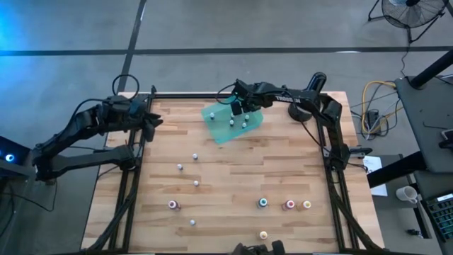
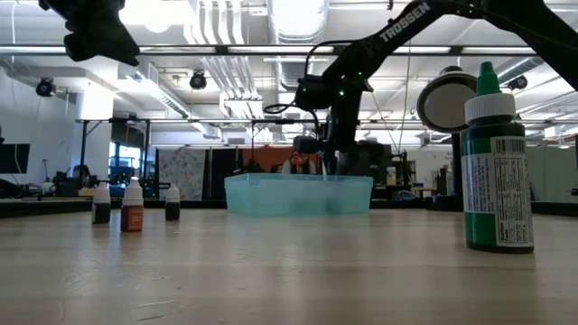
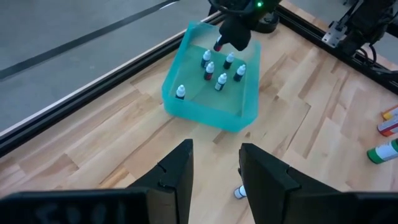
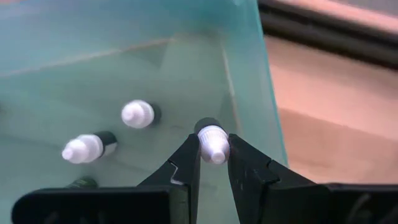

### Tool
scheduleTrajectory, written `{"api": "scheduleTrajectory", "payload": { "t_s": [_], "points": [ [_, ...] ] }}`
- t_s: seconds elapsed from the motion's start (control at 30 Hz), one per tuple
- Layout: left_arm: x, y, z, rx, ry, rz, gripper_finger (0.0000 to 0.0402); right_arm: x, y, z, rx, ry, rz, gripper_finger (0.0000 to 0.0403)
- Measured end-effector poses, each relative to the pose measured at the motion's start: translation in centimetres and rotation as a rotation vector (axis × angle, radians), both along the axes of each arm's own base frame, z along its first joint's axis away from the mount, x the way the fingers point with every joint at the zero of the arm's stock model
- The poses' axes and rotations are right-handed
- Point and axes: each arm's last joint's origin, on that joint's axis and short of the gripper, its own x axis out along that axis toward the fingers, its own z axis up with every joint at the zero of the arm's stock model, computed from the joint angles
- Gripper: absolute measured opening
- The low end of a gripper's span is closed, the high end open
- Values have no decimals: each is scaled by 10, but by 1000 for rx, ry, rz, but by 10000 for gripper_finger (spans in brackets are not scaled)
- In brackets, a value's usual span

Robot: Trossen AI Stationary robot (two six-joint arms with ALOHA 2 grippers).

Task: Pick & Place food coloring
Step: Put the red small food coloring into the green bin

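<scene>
A translucent teal tray stands on the table's far middle with several white-capped food coloring bottles upright in it. My right gripper hangs over the tray's far part, shut on one small bottle. Other bottles stand loose on the wood, among them a pink one and a teal one. My left gripper waits raised at the table's far left, open, with nothing between its fingers. My right gripper pinches the bottle's white cap between its two fingertips. The fingers come from above, slanting steeply down. The bottle hangs below them, cap up, within the tray's walls near a corner; whether its bottom touches the tray floor I cannot tell.
A black round device stands beside the tray at the far right. A green bottle stands near the table's front edge, and three bottles stand toward the left. Bare wood lies between the tray and the loose bottles.
</scene>
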Motion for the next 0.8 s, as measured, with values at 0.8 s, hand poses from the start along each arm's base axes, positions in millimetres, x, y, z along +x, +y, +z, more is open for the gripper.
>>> {"api": "scheduleTrajectory", "payload": {
  "t_s": [0.8],
  "points": [
    [4, 2, 1, 6, -14, 0, 103, -5, 2, -14, 24, 3, -61, 71]
  ]
}}
